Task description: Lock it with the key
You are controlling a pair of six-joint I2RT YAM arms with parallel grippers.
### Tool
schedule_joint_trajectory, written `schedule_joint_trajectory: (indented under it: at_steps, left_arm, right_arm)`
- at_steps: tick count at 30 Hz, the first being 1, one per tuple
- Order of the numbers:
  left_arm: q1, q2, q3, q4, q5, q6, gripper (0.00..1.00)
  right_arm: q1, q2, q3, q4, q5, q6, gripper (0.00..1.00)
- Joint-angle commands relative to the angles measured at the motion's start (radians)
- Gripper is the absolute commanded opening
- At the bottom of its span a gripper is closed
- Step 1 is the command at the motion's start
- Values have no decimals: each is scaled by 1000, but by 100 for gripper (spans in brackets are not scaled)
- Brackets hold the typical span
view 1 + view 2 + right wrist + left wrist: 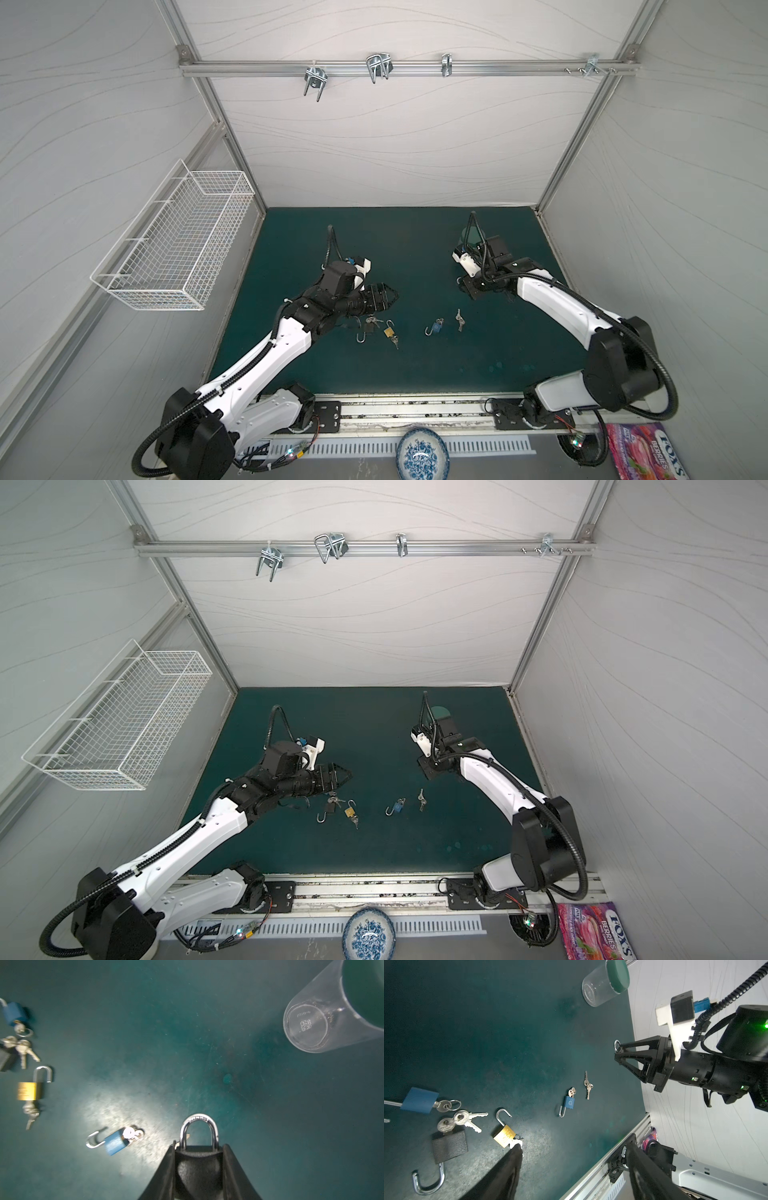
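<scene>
Left gripper (573,1145) hangs low over the mat (488,1022), jaws wide, empty; right gripper (199,1147) is up off the mat, clamped on a black padlock (198,1163), shackle closed. Loose keys (587,1084) lie between the arms beside an open blue padlock (569,1102). Brass padlock (504,1135), second black padlock (449,1147) and another blue one (419,1100), all keyed, lie near the left fingers (508,1167); green-lidded jar (604,982) further back.

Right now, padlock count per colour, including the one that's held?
Blue: 2, blue padlock by the loose keys, second blue padlock
Black: 2, black padlock on the mat, held black padlock in the right gripper
Brass: 1, brass padlock
Total: 5
</scene>
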Motion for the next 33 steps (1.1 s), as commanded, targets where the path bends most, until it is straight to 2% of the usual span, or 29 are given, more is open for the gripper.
schedule_joint_trajectory:
  at_steps: [1, 9, 18, 27, 29, 33]
  left_arm:
    - [9, 19, 2, 72, 0, -29, 79]
    - [52, -4, -40, 146, -51, -58, 83]
    - [89, 17, -61, 158, -43, -63, 83]
    - [96, 23, -79, 178, -44, -78, 82]
    - [96, 29, -80, 178, -44, -79, 82]
    - [98, 33, -74, 171, -44, -80, 82]
  right_arm:
    - [-32, 48, 6, 70, -35, -102, 0]
    - [-69, 241, 98, 69, -41, -225, 0]
    - [-31, 352, 148, 86, 8, -264, 0]
    - [-19, 407, 165, 95, 4, -262, 0]
    - [-20, 413, 167, 90, 12, -263, 3]
    - [-19, 424, 169, 82, 10, -259, 16]
